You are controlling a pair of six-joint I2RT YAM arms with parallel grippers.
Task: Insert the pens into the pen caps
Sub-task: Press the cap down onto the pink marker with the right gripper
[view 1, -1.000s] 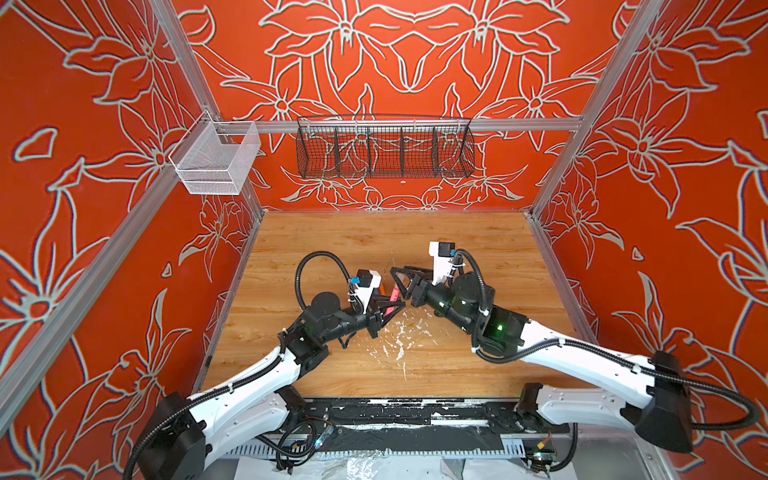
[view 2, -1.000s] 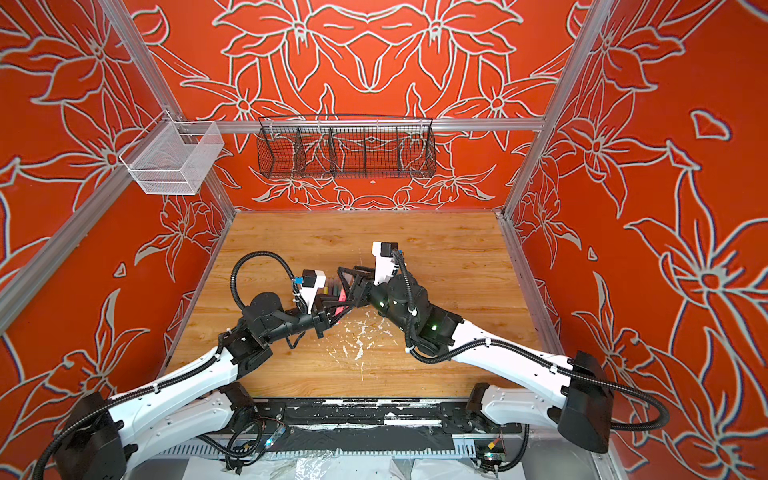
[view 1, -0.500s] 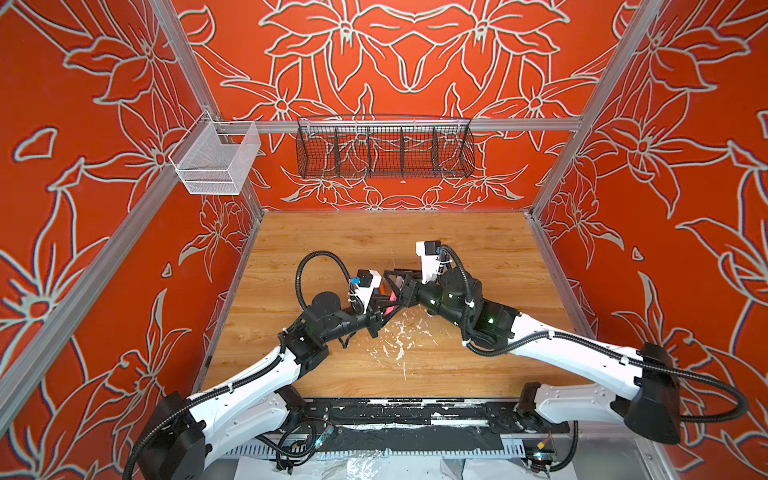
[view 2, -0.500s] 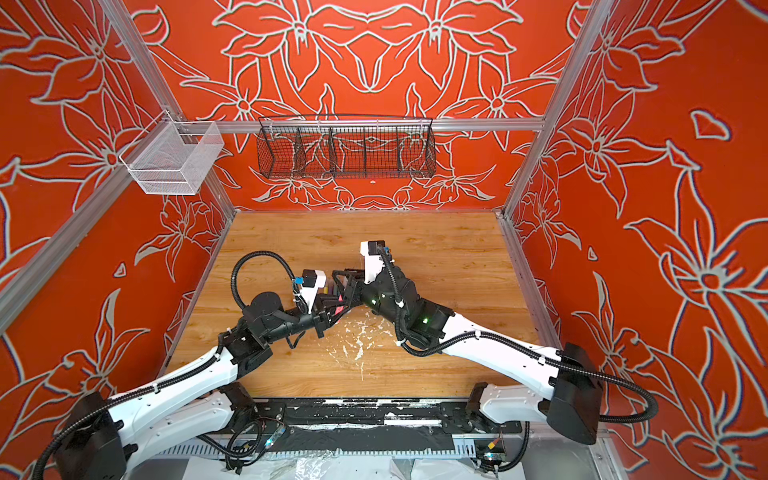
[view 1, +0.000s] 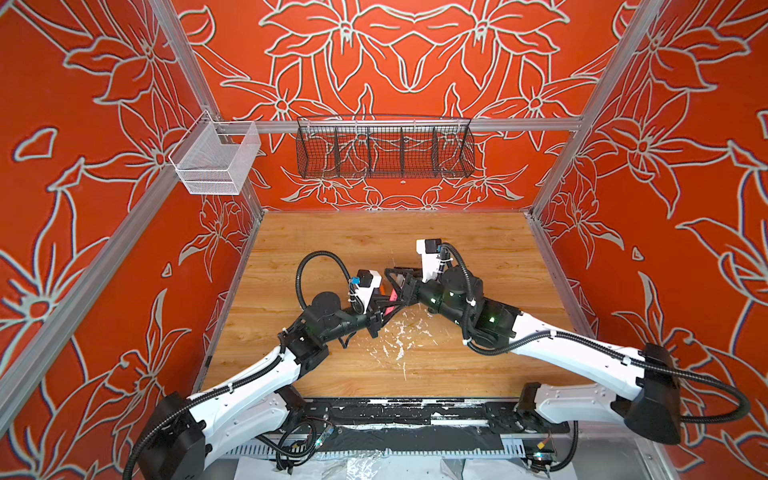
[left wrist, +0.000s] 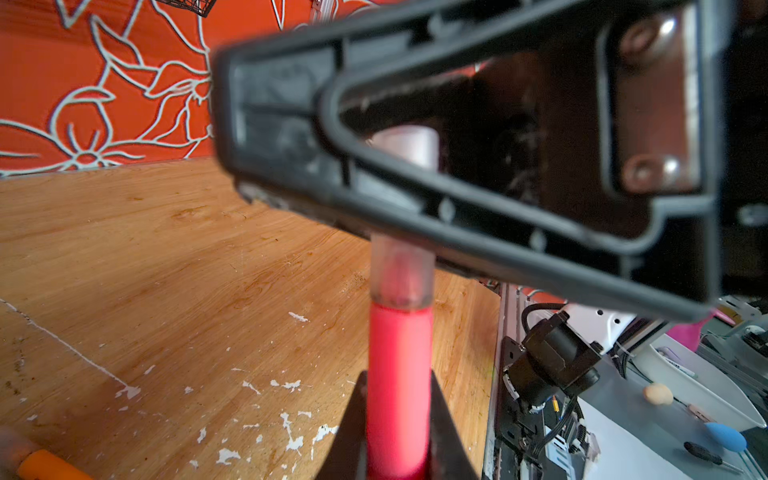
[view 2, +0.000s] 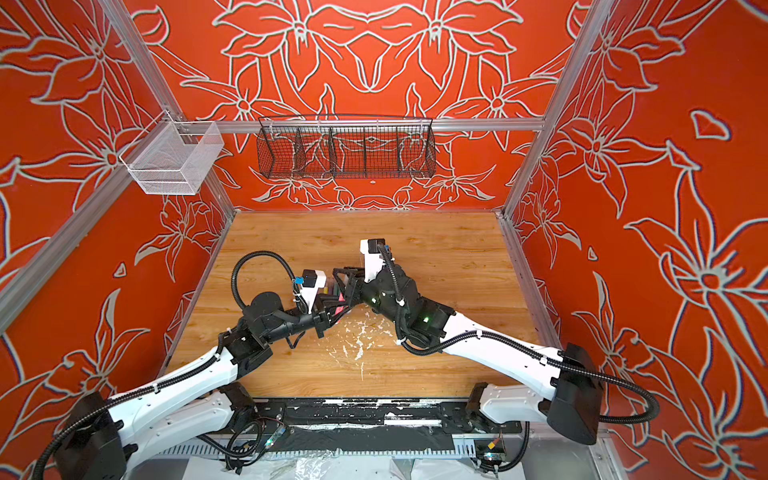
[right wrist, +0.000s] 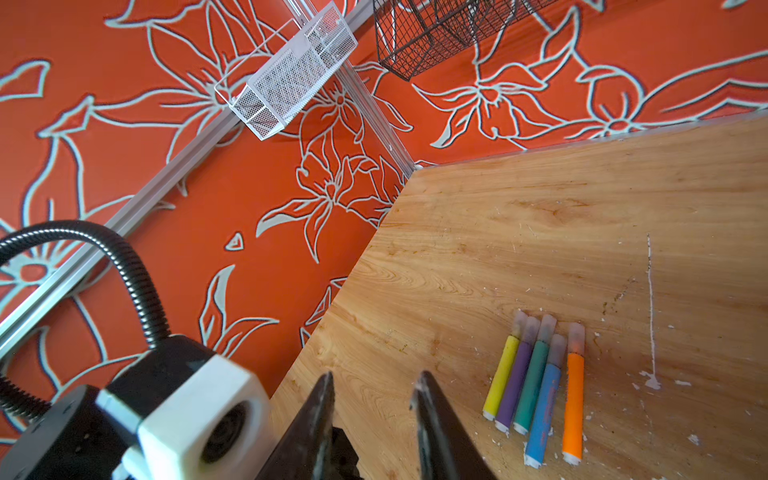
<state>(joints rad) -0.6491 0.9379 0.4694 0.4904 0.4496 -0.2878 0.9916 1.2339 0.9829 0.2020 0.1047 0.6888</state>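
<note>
Left wrist view: left gripper [left wrist: 397, 386] is clamped on the pink-red pen [left wrist: 398, 340], barrel standing up between its fingers. The clear pen cap [left wrist: 401, 270] is already over the tip, rim at the barrel shoulder. The cap runs on behind a finger of the right gripper [right wrist: 374, 382], so I can't tell whether that gripper touches it. Right wrist view shows its fingers apart, wood between the tips, no cap in sight there.

Both top views put pen and grippers just left of frame centre, above the table [view 1: 457, 232], the grippers nose to nose. The five other pens [right wrist: 533, 374] lie side by side on the wood, each wearing a cap. My read: last pen, final seating.

How I'd run it:
- Left holds rigid, no re-grip.
- Close right lightly on the cap; thin plastic will likely deform or squirt out if pinched hard.
- Push straight along the barrel axis, no side load, until it stops.
- Main risks are a cocked cap, or the pen sliding in left's grip.

Versus a second ago: right arm has edged in slightly toward left. Its gripper was already at the pen's end, and is now less open. Left arm looks unchanged.
</note>
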